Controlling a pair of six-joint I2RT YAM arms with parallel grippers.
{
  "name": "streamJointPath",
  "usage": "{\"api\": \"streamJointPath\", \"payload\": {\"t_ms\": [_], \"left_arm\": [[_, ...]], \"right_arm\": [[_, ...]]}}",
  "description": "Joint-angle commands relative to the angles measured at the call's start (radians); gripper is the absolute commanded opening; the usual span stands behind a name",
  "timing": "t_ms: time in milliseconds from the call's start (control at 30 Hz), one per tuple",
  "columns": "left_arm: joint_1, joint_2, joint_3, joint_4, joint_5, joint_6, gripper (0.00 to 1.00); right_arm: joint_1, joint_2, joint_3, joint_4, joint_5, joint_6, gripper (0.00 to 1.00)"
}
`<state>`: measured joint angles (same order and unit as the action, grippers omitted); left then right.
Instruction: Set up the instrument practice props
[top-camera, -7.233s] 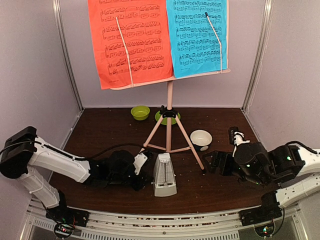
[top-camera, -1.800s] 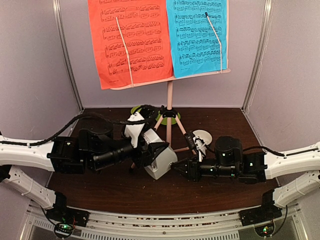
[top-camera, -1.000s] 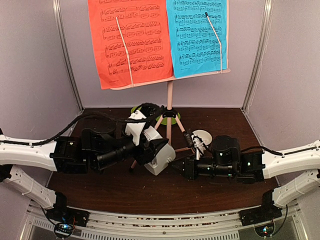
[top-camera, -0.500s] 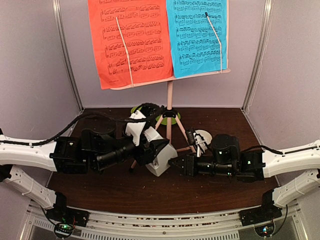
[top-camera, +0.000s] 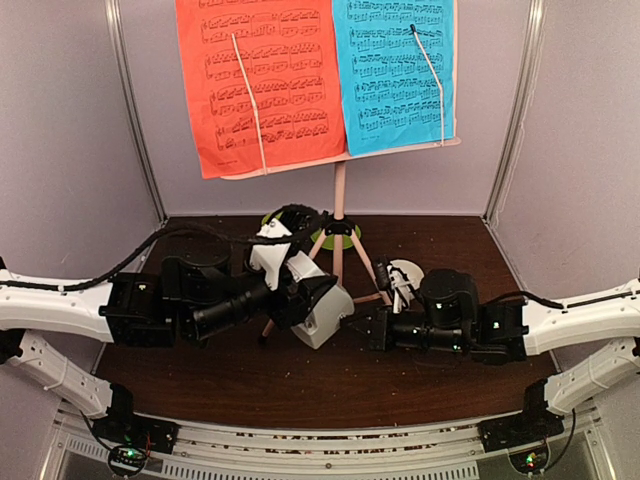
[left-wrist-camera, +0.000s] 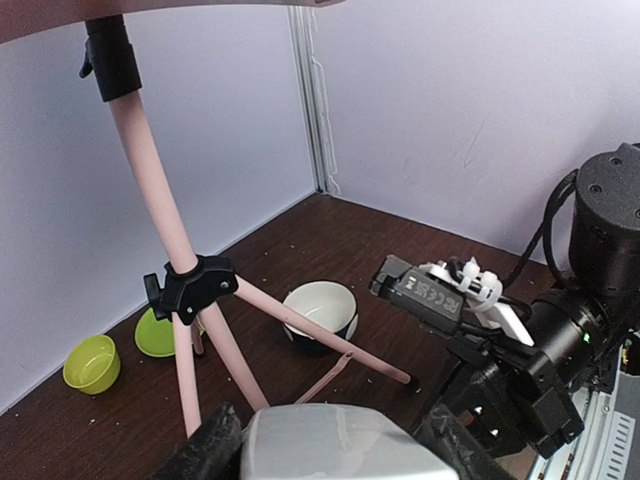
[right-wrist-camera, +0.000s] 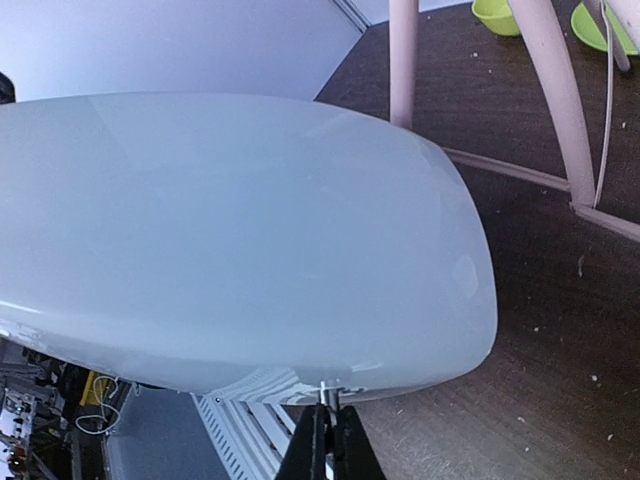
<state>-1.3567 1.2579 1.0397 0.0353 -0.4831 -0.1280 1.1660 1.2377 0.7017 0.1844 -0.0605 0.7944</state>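
The white-grey metronome hangs tilted above the table, and my left gripper is shut on its sides; a black finger shows on either side of the pale body. My right gripper is shut on a thin metal pin sticking out of the metronome's lower edge. In the top view the right gripper meets the metronome from the right. Behind, the pink music stand holds the red sheet and the blue sheet.
A white bowl with a black base sits by the stand's right leg. A green bowl and a green plate lie behind the tripod near the back wall. Grey walls enclose the dark table on three sides.
The right gripper has slid left up to the metronome, and its jaws have closed on the pin. The left arm has held the metronome nearly still.
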Motion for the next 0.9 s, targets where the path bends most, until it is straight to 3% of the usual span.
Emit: {"api": "streamJointPath", "payload": {"t_ms": [0,167,567,867], "left_arm": [[-0.002,-0.042,0.037,0.188,-0.02,0.024,0.0],[-0.002,-0.054,0.021,0.214,-0.009,0.038,0.0],[-0.002,-0.06,0.018,0.21,0.048,0.076,0.0],[-0.002,-0.061,0.008,0.213,0.073,0.078,0.0]], "right_arm": [[-0.01,-0.032,-0.016,0.063,0.033,0.021,0.0],[-0.039,-0.046,-0.054,0.113,0.022,0.083,0.0],[-0.19,-0.031,-0.198,0.443,-0.138,0.379,0.0],[-0.204,0.018,-0.234,0.67,-0.174,0.56,0.0]]}}
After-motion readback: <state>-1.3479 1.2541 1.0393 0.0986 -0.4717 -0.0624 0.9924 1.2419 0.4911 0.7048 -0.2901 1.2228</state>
